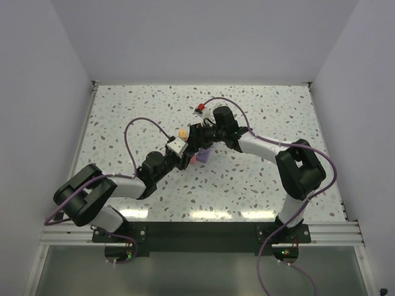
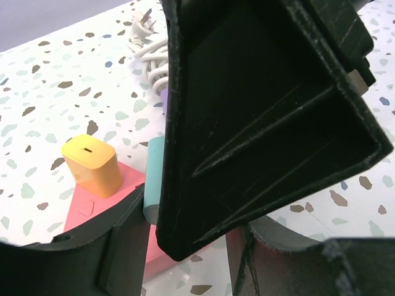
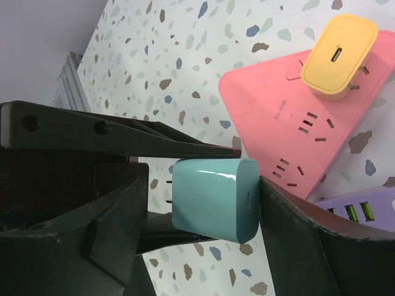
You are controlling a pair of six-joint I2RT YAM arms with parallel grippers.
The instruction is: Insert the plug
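A teal plug [image 3: 213, 198] hangs above the table with its prongs pointing left. My left gripper [image 2: 185, 246] is shut on the plug: its black fingers [image 3: 123, 139] press it from above and below. The right gripper [image 3: 203, 209] stands open around the same plug. One of its pads touches the plug's port end, and a gap shows on the prong side. In the left wrist view only a teal edge [image 2: 152, 179] shows beside the right gripper's finger [image 2: 259, 123]. A pink triangular power strip [image 3: 296, 117] lies below, and an orange plug [image 3: 339, 55] sits in it. Both grippers meet mid-table [image 1: 190, 148].
A purple power strip [image 3: 364, 209] lies beside the pink one. A white coiled cable with a plug [image 2: 148, 49] rests farther back. A small red connector [image 1: 199, 108] sits on the right arm's wrist camera cable. White walls close the table on three sides.
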